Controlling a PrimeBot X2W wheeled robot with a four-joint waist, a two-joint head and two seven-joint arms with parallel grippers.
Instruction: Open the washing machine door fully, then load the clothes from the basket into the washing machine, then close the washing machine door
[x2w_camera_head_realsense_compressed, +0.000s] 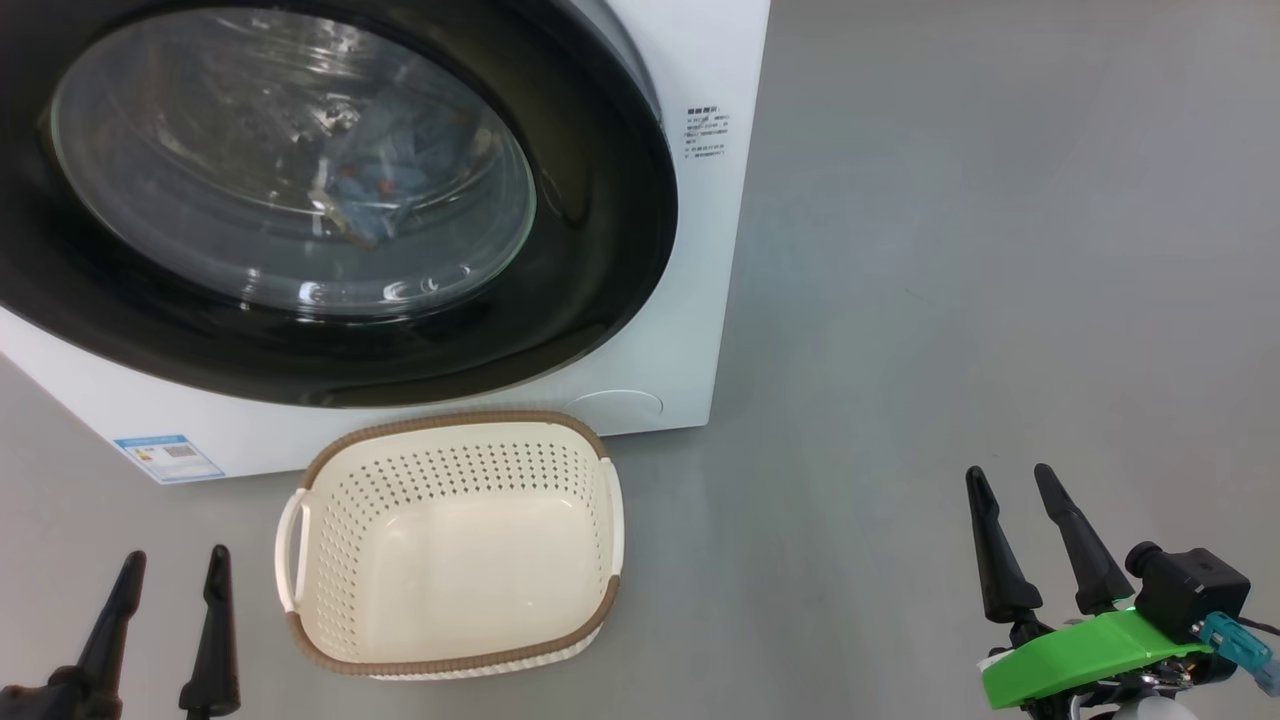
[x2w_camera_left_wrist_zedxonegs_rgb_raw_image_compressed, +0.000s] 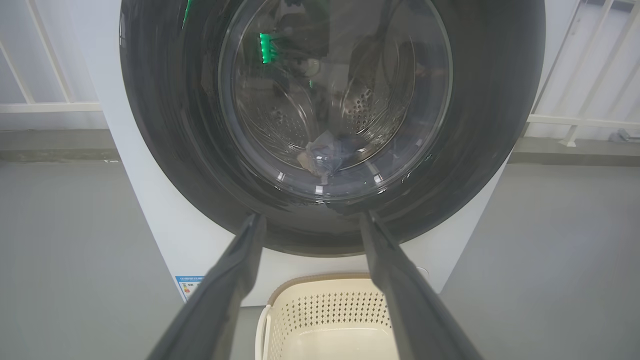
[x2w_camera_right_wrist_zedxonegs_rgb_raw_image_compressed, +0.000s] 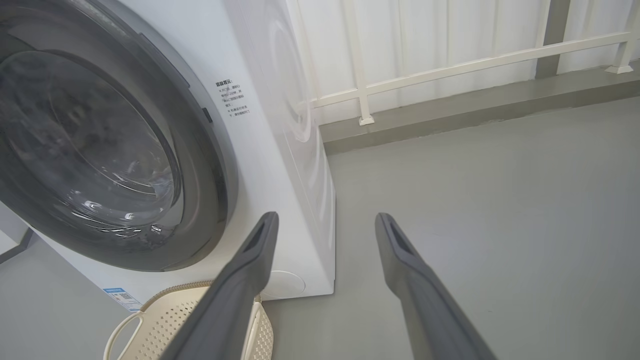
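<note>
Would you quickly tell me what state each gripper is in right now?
Dark, long-fingered left gripper: open, holding nothing.
Dark, long-fingered right gripper: open, holding nothing.

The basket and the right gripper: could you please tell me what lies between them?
Only bare grey floor lies between the basket and the right gripper, as the head view shows.
</note>
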